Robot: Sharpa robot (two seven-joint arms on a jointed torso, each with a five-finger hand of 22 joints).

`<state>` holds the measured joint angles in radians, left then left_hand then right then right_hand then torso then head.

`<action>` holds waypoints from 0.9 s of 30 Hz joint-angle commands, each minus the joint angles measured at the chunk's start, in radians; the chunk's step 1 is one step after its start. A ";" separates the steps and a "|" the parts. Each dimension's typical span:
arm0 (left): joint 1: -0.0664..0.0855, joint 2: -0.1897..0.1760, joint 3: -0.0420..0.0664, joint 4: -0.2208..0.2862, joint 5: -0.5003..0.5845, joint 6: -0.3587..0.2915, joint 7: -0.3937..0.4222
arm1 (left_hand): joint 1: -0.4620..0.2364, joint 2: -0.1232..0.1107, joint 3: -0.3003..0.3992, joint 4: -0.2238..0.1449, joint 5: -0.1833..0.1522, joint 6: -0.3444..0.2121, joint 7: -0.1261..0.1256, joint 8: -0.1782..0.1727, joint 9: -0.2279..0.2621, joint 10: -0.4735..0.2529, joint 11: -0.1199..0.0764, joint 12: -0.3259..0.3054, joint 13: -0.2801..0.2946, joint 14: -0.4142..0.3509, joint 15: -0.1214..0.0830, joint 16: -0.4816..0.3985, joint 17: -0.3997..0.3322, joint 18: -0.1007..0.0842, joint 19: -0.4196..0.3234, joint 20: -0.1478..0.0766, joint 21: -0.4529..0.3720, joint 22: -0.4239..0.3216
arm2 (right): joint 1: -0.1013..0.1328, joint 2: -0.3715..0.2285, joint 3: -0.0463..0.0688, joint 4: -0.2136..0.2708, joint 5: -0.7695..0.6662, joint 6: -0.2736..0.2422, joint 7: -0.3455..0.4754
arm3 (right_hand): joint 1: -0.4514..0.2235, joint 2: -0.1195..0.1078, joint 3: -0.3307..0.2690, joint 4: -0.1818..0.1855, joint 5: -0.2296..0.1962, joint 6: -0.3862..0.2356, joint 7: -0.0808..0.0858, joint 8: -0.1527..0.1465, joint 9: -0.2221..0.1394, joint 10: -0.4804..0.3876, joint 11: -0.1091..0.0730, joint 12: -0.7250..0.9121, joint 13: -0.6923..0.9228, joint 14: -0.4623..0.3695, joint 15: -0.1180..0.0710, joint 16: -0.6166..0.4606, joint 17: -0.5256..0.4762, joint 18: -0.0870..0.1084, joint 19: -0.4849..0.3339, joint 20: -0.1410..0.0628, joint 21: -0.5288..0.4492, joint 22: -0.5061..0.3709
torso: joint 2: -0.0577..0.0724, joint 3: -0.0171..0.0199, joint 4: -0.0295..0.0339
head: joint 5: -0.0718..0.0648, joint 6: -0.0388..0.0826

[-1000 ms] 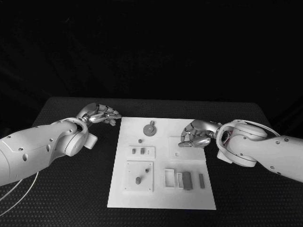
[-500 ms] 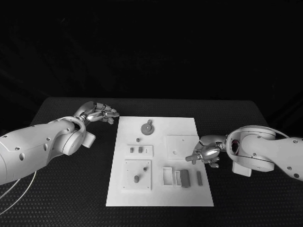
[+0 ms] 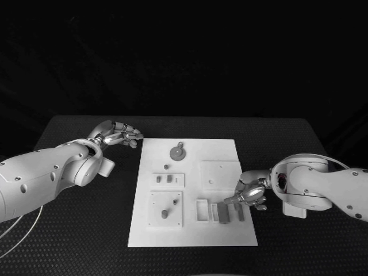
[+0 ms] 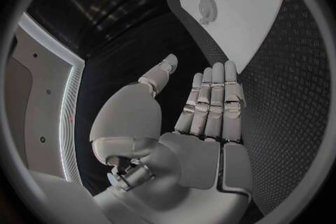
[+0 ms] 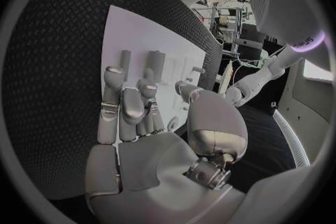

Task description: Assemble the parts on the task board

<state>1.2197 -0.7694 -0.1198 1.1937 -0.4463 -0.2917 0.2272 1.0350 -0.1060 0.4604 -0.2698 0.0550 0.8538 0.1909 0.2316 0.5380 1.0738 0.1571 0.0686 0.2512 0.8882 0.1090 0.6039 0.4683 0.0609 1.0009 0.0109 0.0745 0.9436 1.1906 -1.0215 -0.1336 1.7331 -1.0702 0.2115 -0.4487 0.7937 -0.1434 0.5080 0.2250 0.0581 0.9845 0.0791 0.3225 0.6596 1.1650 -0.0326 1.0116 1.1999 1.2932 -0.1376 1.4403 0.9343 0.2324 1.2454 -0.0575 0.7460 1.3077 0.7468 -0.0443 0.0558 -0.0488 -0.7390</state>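
The task board (image 3: 196, 192) lies flat in the middle of the black desk (image 3: 300, 144), and the small grey parts sit on it: a round disc (image 3: 177, 153) near its far end, short pegs (image 3: 167, 214) on the raised squares along its left side, and a row of blocks and shallow frames lying flat near its right front edge. The right hand (image 3: 250, 194) hovers just beside those blocks, its fingers (image 5: 122, 106) spread loosely and holding nothing, so a block looks like the next thing to take. The left hand (image 3: 118, 135) rests off the board's far left corner with its fingers (image 4: 213, 101) straight, side by side, and empty. The blocks look stiff, light and smooth, probably hard plastic, so they are likely to slip if nudged. I would pinch one across its narrow faces, clear of its neighbours, and lift straight up.
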 commanded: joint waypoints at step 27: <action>0.001 -0.004 0.000 0.007 0.009 0.010 0.010 | -0.017 0.001 -0.003 0.008 -0.004 -0.002 -0.003 0.005 -0.003 0.005 -0.003 0.001 -0.003 0.005 0.001 -0.010 0.006 0.011 0.002 0.000 -0.003 -0.002 | -0.039 0.104 -0.041 -0.052 -0.096 -0.044 -0.037 | 0.021 -0.010 -0.008 -0.010 0.001 0.005 0.000 -0.012 0.001 0.009 -0.001 0.005 0.007 0.006 -0.004 0.012 0.016 0.029 -0.002 -0.011 0.020 0.024 | -0.001 -0.0014 0.0011 | -0.003 -0.018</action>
<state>1.2196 -0.7733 -0.1199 1.1980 -0.4440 -0.2905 0.2265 1.0273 -0.1065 0.4578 -0.2672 0.0550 0.8538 0.1909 0.2315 0.5361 1.0738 0.1570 0.0686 0.2496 0.8882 0.1090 0.5999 0.4731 0.0586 1.0008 0.0109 0.0745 0.9436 1.1526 -0.9224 -0.1754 1.6798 -1.1531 0.1801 -0.4860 0.8046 -0.1542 0.5024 0.2193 0.0581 0.9875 0.0747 0.3174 0.6601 1.1651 -0.0324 1.0115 1.2058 1.2931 -0.1368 1.4480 0.9474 0.2320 1.2415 -0.0605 0.7593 1.3076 0.7460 -0.0458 0.0580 -0.0527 -0.7552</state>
